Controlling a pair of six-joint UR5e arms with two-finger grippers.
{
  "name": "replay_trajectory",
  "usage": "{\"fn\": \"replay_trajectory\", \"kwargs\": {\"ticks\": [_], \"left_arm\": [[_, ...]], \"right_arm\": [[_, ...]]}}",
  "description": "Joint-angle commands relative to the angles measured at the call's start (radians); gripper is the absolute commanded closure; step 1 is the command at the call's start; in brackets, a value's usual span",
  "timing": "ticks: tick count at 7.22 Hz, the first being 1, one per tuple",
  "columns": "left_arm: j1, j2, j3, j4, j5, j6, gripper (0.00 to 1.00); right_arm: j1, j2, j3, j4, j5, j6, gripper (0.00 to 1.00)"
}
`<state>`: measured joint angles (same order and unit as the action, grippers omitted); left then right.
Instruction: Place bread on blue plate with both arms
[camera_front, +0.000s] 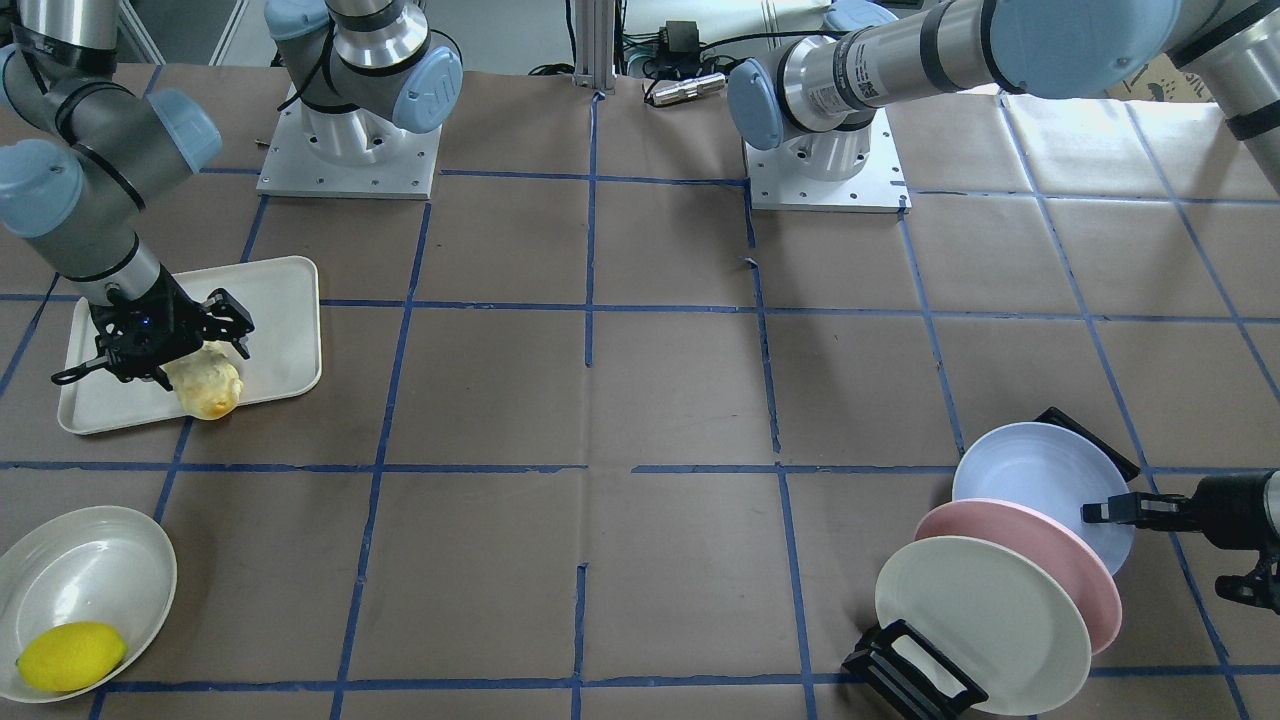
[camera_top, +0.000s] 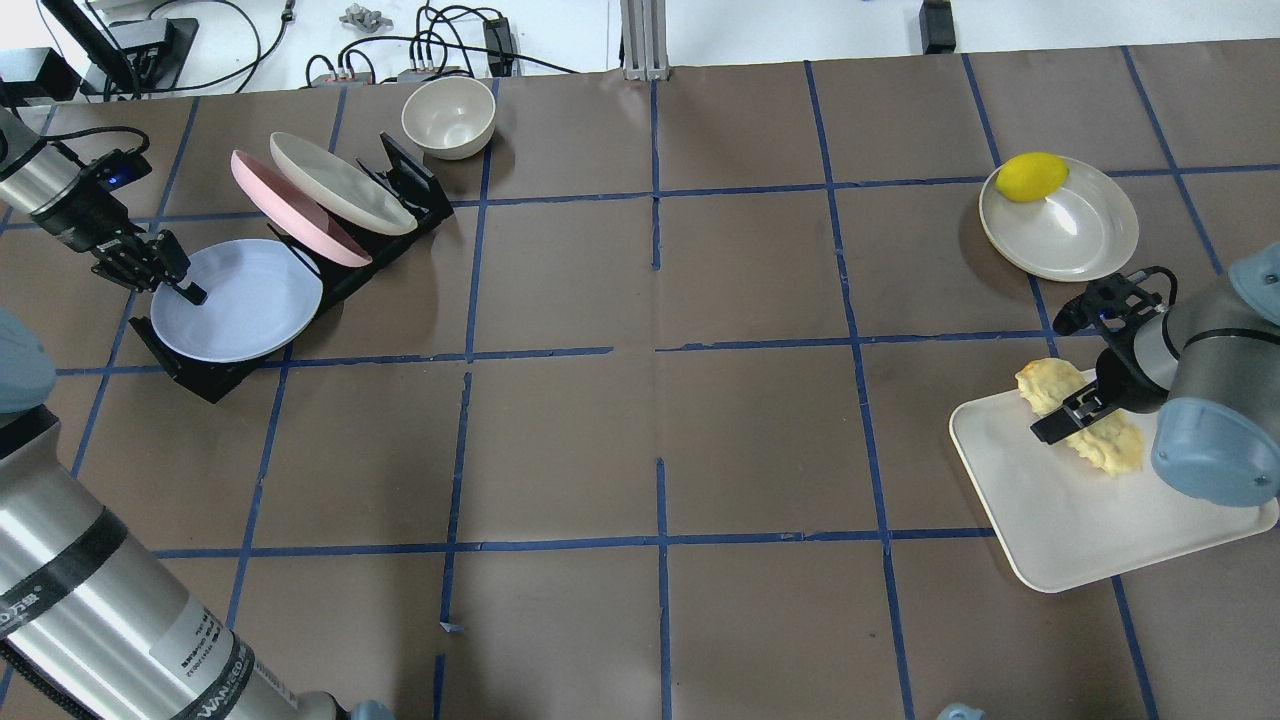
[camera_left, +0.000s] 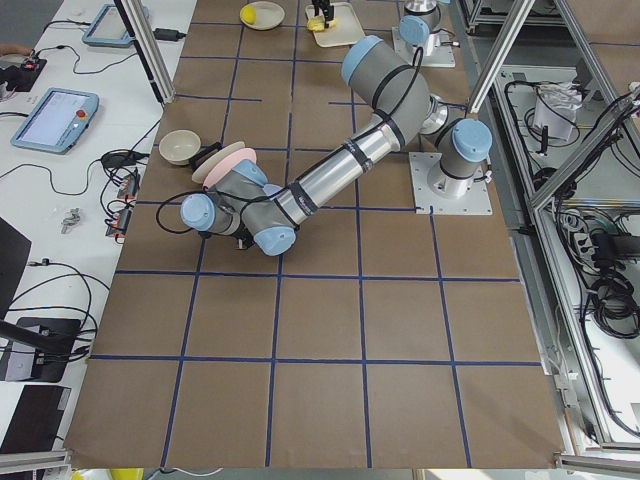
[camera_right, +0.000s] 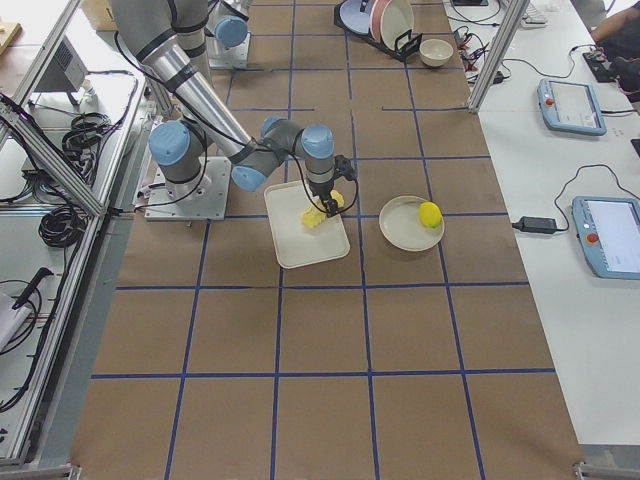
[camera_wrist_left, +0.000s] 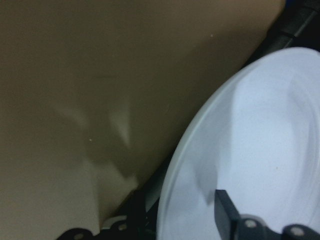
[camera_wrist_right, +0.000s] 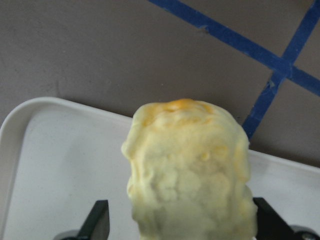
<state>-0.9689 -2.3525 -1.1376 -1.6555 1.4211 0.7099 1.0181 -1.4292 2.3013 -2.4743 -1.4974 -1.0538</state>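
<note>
The bread (camera_front: 205, 388) lies on a cream tray (camera_front: 280, 320), its browned end over the tray's edge; it also shows in the overhead view (camera_top: 1095, 440) and fills the right wrist view (camera_wrist_right: 187, 165). My right gripper (camera_front: 200, 350) is open, with one finger on each side of the bread. The blue plate (camera_front: 1040, 470) leans in a black rack (camera_front: 910, 670) and also shows in the overhead view (camera_top: 245, 310). My left gripper (camera_top: 175, 285) is open astride its rim. One of its fingers (camera_wrist_left: 225, 210) is over the plate's face; the other is hidden behind the plate.
A pink plate (camera_top: 285, 210) and a cream plate (camera_top: 340, 180) stand in the same rack beside the blue one. A cream bowl (camera_top: 448, 115) sits past the rack. A lemon (camera_top: 1032, 176) lies on a cream plate (camera_top: 1090, 235) near the tray.
</note>
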Motion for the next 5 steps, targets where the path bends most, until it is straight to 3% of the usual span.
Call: {"fn": "replay_trajectory", "kwargs": {"ticks": [1, 2, 5], "left_arm": [[-0.001, 0.006, 0.022, -0.012, 0.007, -0.004, 0.81], [-0.001, 0.007, 0.051, -0.042, 0.012, -0.003, 0.81], [0.002, 0.034, 0.084, -0.082, 0.093, 0.008, 0.89]], "right_arm": [[0.0, -0.002, 0.018, -0.017, -0.007, 0.014, 0.61], [0.005, -0.019, 0.009, -0.006, -0.039, 0.032, 0.92], [0.072, -0.105, -0.124, 0.289, -0.056, 0.131, 0.93]]}}
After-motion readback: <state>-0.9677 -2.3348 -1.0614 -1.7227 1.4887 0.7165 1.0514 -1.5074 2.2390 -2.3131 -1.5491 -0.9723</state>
